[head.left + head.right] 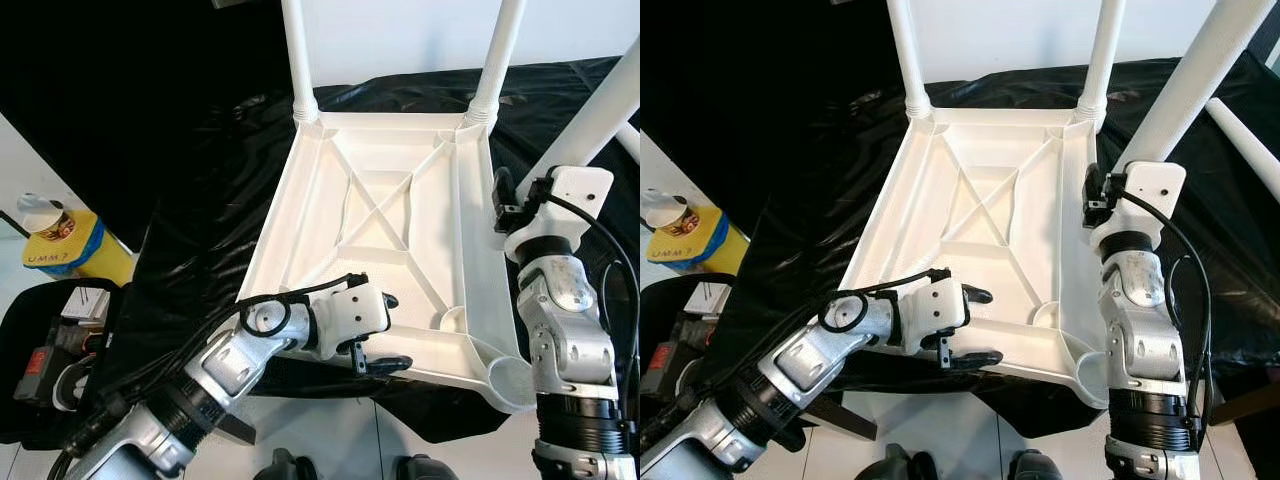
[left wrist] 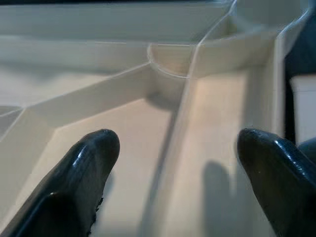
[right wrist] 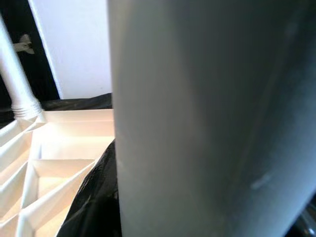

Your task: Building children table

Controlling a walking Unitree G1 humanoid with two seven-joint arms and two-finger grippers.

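Between the spread left fingers (image 2: 84, 173), tabletop (image 1: 380, 200) near rim

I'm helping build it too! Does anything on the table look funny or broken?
Nothing looks broken. The white tabletop lies upside down on black sheeting, with two legs standing up at its far corners. The near corner sockets are still empty. That suits a half-built table.

Bright, sharp head views; wrist close-ups blurred.
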